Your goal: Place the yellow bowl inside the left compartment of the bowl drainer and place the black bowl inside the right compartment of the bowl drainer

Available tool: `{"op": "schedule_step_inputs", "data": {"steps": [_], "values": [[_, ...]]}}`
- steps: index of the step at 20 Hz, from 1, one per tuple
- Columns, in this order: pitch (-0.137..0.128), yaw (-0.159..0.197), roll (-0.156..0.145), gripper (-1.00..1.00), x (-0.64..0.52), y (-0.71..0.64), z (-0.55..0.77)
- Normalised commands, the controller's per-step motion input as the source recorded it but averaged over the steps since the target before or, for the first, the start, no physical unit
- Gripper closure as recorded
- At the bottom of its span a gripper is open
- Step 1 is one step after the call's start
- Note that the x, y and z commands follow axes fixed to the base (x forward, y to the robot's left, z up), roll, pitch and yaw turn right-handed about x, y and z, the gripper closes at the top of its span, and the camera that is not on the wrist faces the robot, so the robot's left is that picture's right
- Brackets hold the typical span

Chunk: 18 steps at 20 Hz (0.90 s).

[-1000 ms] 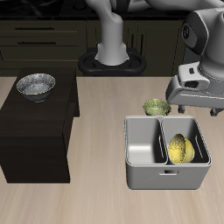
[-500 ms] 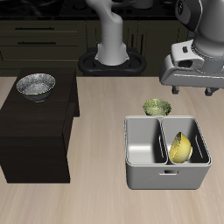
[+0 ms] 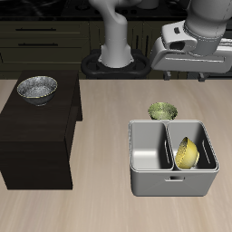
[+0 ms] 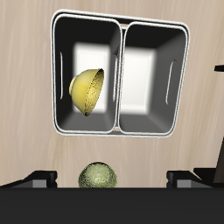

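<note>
The yellow bowl (image 3: 187,153) (image 4: 87,91) lies tilted on its side inside one well of the bowl drainer (image 3: 172,184) (image 4: 121,74), the well farther from the dark cabinet. The other well holds nothing. The black bowl (image 3: 36,89), silvery-grey and speckled, sits upright on top of the dark cabinet (image 3: 38,136). My gripper (image 3: 178,75) (image 4: 114,179) hangs high above the table behind the drainer, open and empty, its fingers spread wide in the wrist view.
An olive-green bowl (image 3: 162,111) (image 4: 99,175) stands on the table just behind the drainer, under the gripper. The robot's base (image 3: 116,62) is at the back of the table, with dark drawers behind it.
The gripper has risen and drawn back from over the drainer, empty. The yellow bowl stays in its well; the other bowls have not moved.
</note>
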Motion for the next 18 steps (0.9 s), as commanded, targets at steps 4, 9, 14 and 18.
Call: {"op": "schedule_step_inputs", "data": {"steps": [4,9,14,18], "values": [[-0.043,0.02,-0.026,-1.0,-0.08,-0.47,0.14],[-0.029,0.043,-0.036,-1.0,-0.06,-0.43,0.02],[-0.036,0.014,-0.051,-1.0,-0.03,-0.48,0.04],[-0.032,-0.005,-0.027,-1.0,-0.07,-0.49,0.01]]}}
